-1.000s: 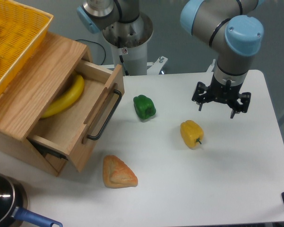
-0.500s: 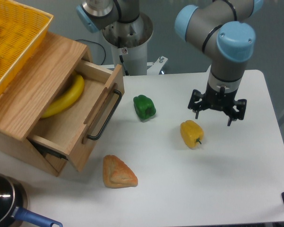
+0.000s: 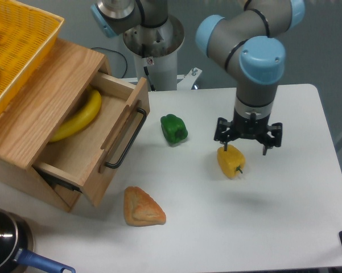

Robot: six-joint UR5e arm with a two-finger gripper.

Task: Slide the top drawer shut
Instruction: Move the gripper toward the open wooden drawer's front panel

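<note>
Leftward since before, the spread pincer (image 3: 248,138) hangs above the yellow pepper (image 3: 230,161). Top drawer (image 3: 91,145) stands open, banana (image 3: 79,116) inside; green pepper (image 3: 173,128) lies between. No writing reads.

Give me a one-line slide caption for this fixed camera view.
Top drawer open with a banana inside; tool hovering above the yellow pepper.

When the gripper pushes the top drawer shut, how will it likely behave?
The top drawer looks like rigid oak, so it should slide rather than flex. The banana inside may shift. Its bar handle sticks out, so pushing there may skew it.
</note>
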